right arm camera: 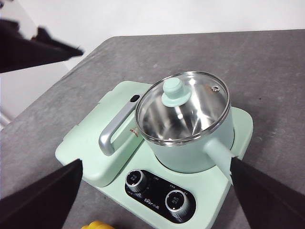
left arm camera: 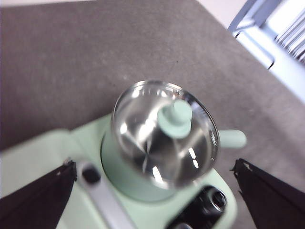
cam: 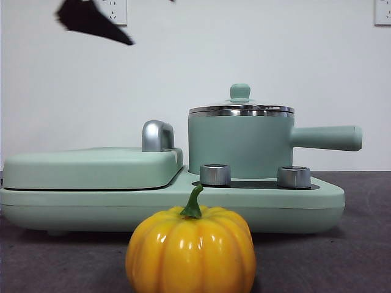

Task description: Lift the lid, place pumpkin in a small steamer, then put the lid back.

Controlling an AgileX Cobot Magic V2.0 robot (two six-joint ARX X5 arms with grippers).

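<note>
Left tool (left arm camera: 152,191): held above the steamer, jaws spread wide w/ nothing between them; lid seen directly below in left wrist view. A dark arm tip (cam: 91,21) is seen at upper left of front view, likely this arm, though which arm it is cannot be told from that view.
Griddle cover (cam: 91,166): flat mint-green, shut, on left half of the cooker base; chrome handle (cam: 157,135) stood at its edge nearest the pot.
Cooker base (cam: 293,204): mint-green, set on grey tabletop (cam: 366,244); two steel knobs (cam: 215,174) seen at front, below the pot.
Pumpkin (cam: 190,249): yellow-orange, ribbed, green stem up; placed upright on tabletop in front of the base, apart from it, approx. centre of front view. Only a yellow sliver is caught in right wrist view.
Steamer (cam: 239,146): mint-green pot w/ steel rim, sat on right half of base; inside seen empty through the glass.
Lid (right arm camera: 183,107): glass, steel-rimmed, mint knob; seated on the steamer, untouched.
Pot handle (cam: 327,137): long, straight, pointed to the right.
Right tool (right arm camera: 152,200): raised well back from the cooker, jaws spread wide, nothing gripped.
</note>
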